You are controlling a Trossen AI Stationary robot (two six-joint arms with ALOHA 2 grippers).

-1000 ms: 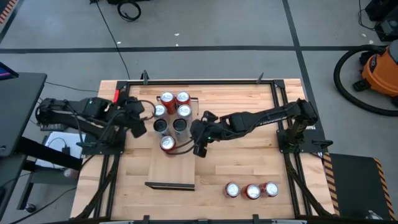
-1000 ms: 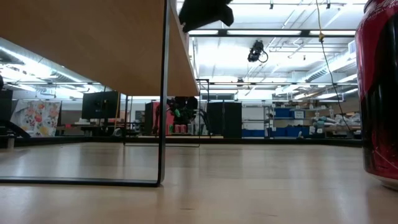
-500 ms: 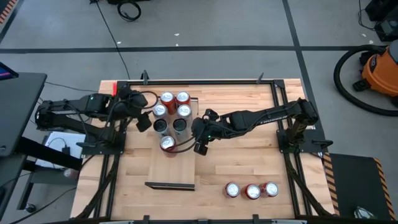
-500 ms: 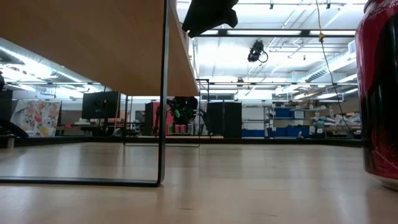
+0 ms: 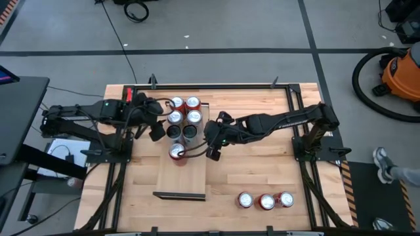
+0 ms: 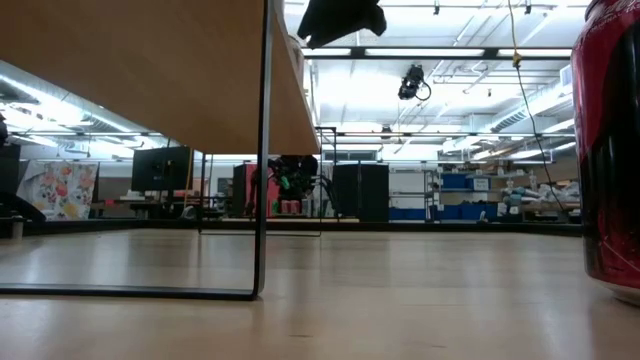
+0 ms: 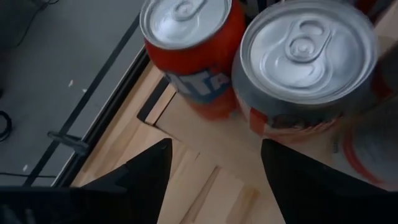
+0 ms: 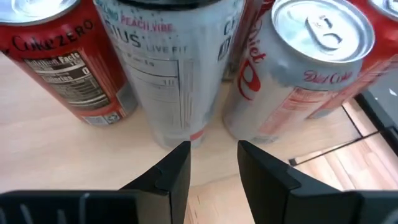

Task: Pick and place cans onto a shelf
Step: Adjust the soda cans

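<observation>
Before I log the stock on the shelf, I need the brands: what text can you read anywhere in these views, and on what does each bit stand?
"Coke ZERO" and "Nutrition Facts": on the red can.
"PEACH VIBE", "LIVE FIT": on the white can; the brand above is cut off.
"Diet Coke": on the silver can.
"TA": part of a word on the orange can.
Fine print on all cans: too small to read.
High and low views: nothing readable.

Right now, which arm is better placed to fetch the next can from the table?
Probably right. The three loose cans stand on its side of the table, and the right gripper holds nothing. The left gripper is beside the shelf cluster.
</observation>
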